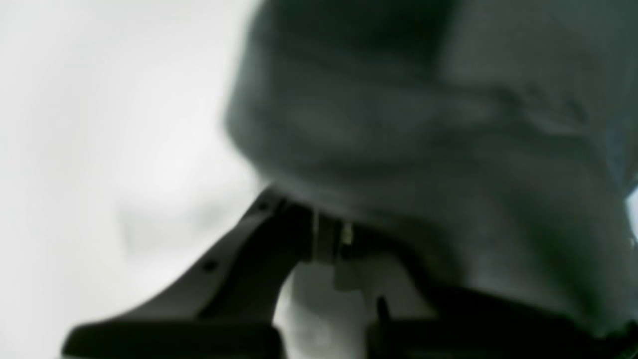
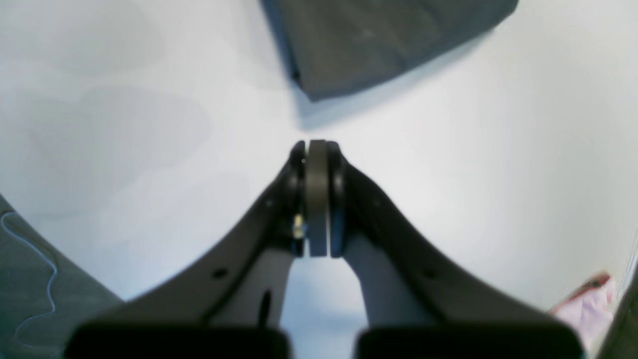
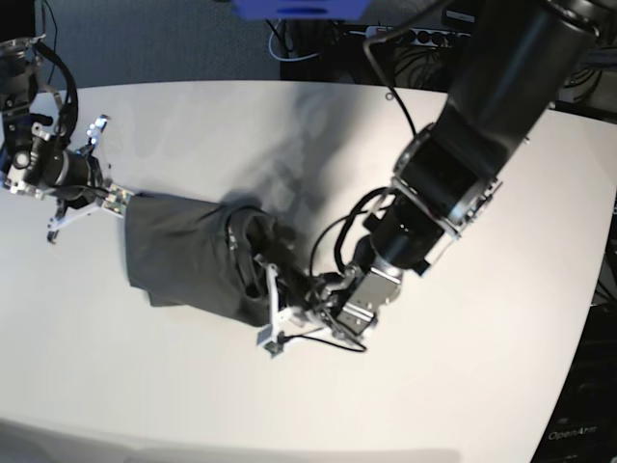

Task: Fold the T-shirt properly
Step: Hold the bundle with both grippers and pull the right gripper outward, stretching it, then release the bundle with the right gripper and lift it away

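Dark grey T-shirt lying part-folded at the centre-left of the white table. Left gripper at the garment's near-right edge, jaws closed on a bunched fold of the cloth, presumably to carry that side over; the wrist view is filled with blurred fabric rising from the fingertips. Right gripper beside the shirt's far-left corner, jaws pressed together on nothing, not touching the cloth; probably waiting or about to pin the edge. Bare tabletop lies open on every side of the shirt, widest toward the right side.
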{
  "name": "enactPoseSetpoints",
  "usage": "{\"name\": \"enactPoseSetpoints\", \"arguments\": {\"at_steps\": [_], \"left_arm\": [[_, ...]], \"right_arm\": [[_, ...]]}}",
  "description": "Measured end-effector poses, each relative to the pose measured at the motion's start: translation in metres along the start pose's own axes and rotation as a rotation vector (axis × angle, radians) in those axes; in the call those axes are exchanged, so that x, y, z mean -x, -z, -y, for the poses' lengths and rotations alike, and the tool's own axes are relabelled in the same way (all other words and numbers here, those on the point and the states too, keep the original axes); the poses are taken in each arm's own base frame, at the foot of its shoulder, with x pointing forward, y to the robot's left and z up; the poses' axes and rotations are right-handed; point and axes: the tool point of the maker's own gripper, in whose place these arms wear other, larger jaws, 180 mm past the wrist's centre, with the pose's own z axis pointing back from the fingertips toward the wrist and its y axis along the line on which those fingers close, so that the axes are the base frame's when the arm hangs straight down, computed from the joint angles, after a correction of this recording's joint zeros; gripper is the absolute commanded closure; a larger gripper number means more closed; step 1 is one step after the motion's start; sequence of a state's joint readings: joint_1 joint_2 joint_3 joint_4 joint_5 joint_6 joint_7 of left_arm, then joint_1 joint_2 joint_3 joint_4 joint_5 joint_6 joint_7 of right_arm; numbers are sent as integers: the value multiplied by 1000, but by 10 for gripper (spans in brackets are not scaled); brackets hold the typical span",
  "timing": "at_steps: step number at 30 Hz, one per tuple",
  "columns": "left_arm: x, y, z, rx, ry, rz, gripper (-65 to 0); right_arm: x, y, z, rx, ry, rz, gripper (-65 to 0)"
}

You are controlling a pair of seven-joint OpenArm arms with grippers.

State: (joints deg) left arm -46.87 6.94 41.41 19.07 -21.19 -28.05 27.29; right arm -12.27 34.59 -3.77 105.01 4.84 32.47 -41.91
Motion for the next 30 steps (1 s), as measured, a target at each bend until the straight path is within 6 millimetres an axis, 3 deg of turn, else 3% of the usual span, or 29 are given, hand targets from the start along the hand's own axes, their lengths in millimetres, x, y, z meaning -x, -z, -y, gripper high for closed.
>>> {"name": "enactPoseSetpoints", "arguments": {"at_steps": [6, 10, 18, 25, 30], "left_arm": [[-4, 0, -1, -5, -2, 18, -19], [-4, 0, -2, -5, -3, 18, -19], [3, 3, 3, 9, -23, 26, -19], [7, 3, 2, 7, -24, 10, -19], [7, 3, 2, 7, -23, 10, -19]], "right_arm": [[-9, 2, 6, 12, 0, 25, 0], [-41, 5, 16, 26, -39, 91, 0], [-60, 30, 4, -44, -62, 145, 0], [-36, 51, -7, -96, -14, 134, 0], [-19, 63, -11, -114, -92, 96, 0]]}}
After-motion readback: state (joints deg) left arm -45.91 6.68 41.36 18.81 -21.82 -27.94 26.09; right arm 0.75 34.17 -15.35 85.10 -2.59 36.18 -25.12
